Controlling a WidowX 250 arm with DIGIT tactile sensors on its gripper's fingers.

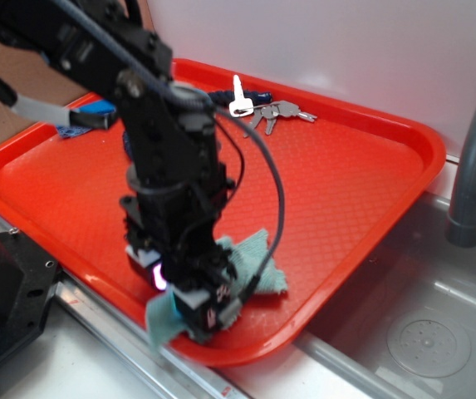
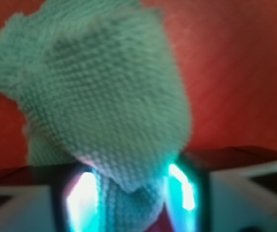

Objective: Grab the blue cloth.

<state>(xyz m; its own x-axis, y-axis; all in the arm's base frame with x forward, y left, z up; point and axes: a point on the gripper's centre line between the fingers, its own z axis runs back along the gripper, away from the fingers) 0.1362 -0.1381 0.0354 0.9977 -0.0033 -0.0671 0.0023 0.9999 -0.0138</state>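
In the wrist view the fingers (image 2: 82, 200) stand on either side of a narrow fold of the blue cloth (image 2: 104, 96), with knitted fabric filling the gap between the two lit pads. Judged from that, the fingers are closing around the cloth, not yet pinching it and not pressed together on nothing. The gripper (image 1: 192, 295) points down at the tray's near edge.

The cloth lies on the red tray (image 1: 345, 183), close to the near rim, at the tray's near corner. In the exterior view part of the cloth (image 1: 258, 262) spreads out to the side of the gripper toward the tray's interior, and a smaller frayed flap hangs out on the other side, toward the rim.

The relation governing the next move: the cloth is directly between the fingers, with its bulk extending away from the pads across the tray floor. No sideways approach is needed; closing the fingers, then a straight lift, is what the grasp calls for. Whether the pinch will take in enough fabric to carry the whole cloth cannot be confirmed.

Further out, a bunch of keys (image 1: 262, 108) lies near the far edge, well apart from the cloth.
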